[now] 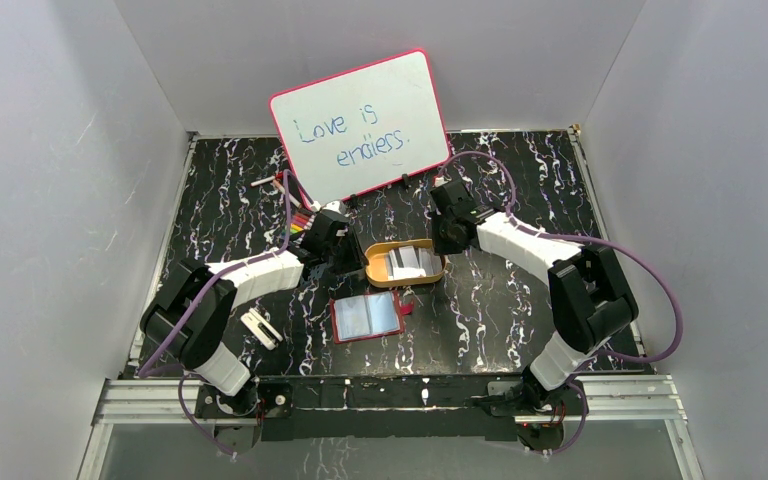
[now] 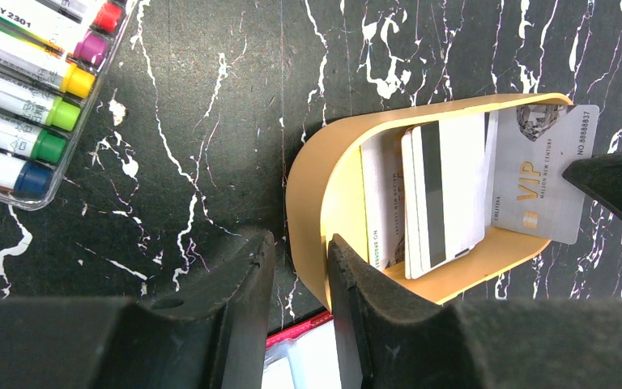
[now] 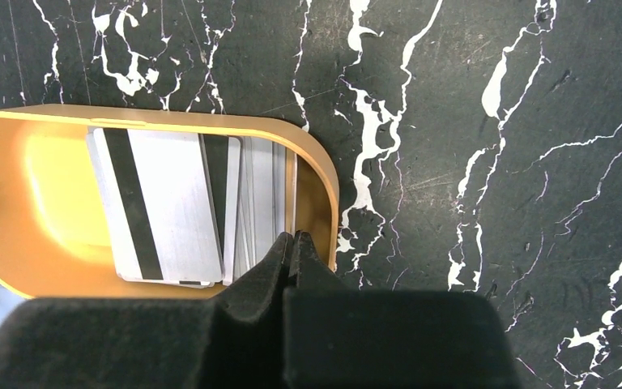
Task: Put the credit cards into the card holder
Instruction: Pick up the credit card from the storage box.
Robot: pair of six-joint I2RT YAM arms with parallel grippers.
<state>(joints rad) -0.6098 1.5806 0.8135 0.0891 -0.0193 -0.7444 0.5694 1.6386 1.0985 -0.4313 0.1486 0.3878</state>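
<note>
The credit cards lie in an orange oval tray [image 1: 372,262]. A white card with a dark stripe [image 2: 445,194] is on top, and it also shows in the right wrist view [image 3: 162,207]. A pale grey VIP card [image 2: 543,178] stands tilted over the tray's right end. My right gripper [image 3: 294,240] is shut on this card's edge [image 3: 291,190], seen edge-on. My left gripper [image 2: 301,284] straddles the tray's left wall [image 2: 312,243], jaws slightly apart. The dark-red card holder [image 1: 367,317] lies open in front of the tray, clear sleeves up.
A colour marker set [image 2: 24,97] lies left of the tray. A pink-framed whiteboard [image 1: 360,125] leans at the back. A small white object [image 1: 260,328] lies near the left arm. White walls enclose the black marbled table [image 1: 500,310].
</note>
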